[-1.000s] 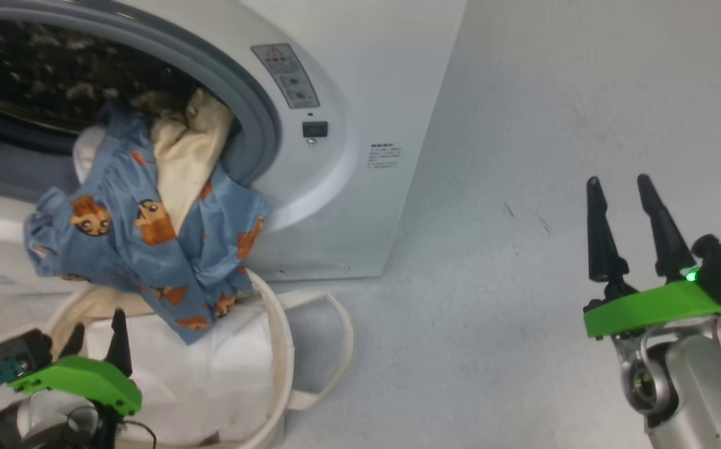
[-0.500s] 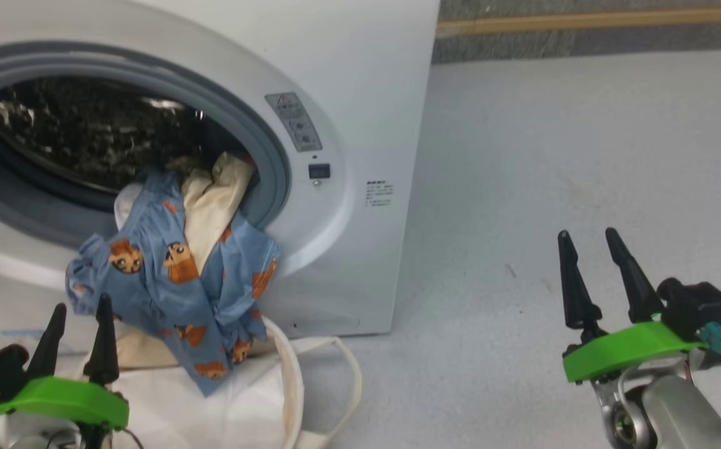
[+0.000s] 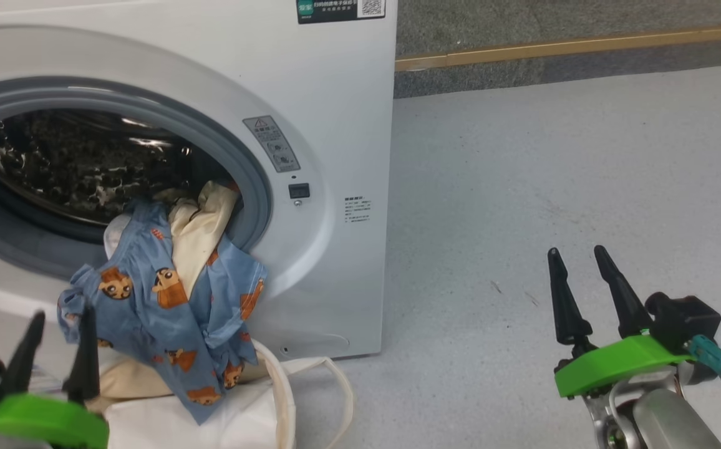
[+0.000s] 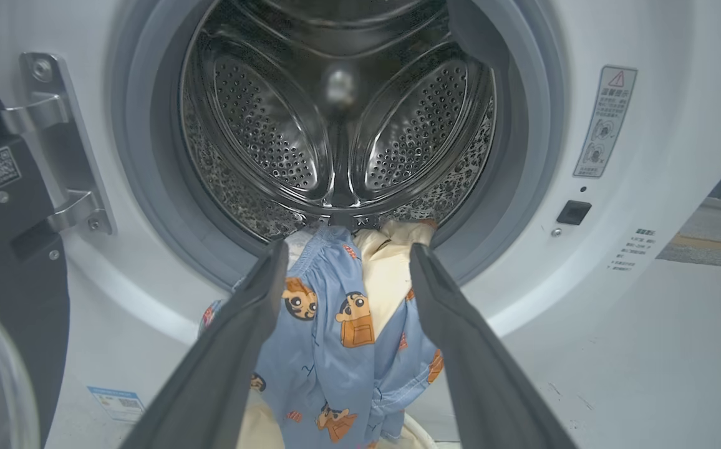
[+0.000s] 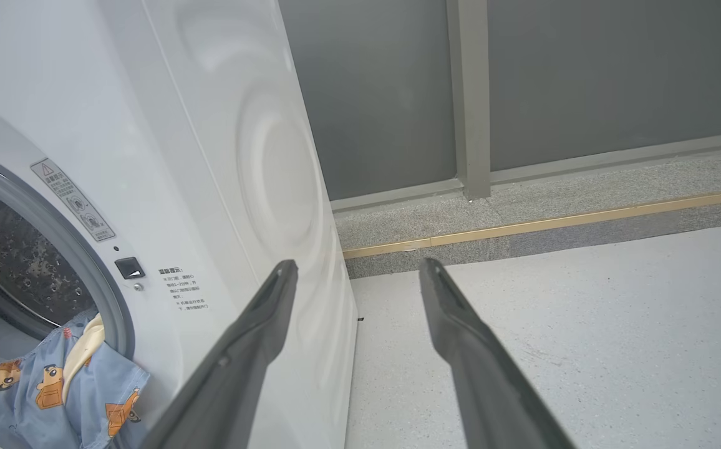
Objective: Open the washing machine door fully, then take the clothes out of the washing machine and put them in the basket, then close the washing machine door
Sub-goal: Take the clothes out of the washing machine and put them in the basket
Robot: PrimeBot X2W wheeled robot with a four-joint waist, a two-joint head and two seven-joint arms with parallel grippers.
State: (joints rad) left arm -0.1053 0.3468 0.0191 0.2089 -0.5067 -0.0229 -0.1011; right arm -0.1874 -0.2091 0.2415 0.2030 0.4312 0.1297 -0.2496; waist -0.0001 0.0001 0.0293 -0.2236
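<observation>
Washing machine door [image 4: 5, 262]: swung out at far left on its metal hinge [image 4: 55, 118], black rim standing clear of the opening; glass only a blur at the lower corner of the left wrist view.
Left gripper [image 3: 63, 315]: low at left, short of the opening, fingers spread wide and empty. Aimed at the hanging fabric in the left wrist view, apart from it.
Drum [image 4: 335, 125]: perforated steel, mouth unobstructed above the cloth, ringed by the grey gasket [image 3: 254, 181].
Clothes [image 3: 148, 305]: blue bear-print fabric with a cream piece, upper end inside the drum, draped over the gasket's lower lip, lower end hanging over the basket's mouth. Contact with the basket not to be told.
Basket [image 3: 279, 386]: on the floor just below the opening, close against the washing machine [image 3: 335, 93]; cream rim and one loop handle [image 3: 343, 380] showing, a white sheet [image 3: 211, 424] inside; left part cut off and hidden behind the gripper.
Machine's right edge: straight front corner, then bare grey floor [image 3: 522, 174] as far as a kerb with a brass strip [image 3: 554, 47] — wide open room.
Right gripper [image 3: 575, 251]: well right of the machine, above bare floor, fingers parted wide, nothing between them, touching nothing.
Hard to make out: printed labels too small to read; amount of fabric deeper in the drum hidden.
</observation>
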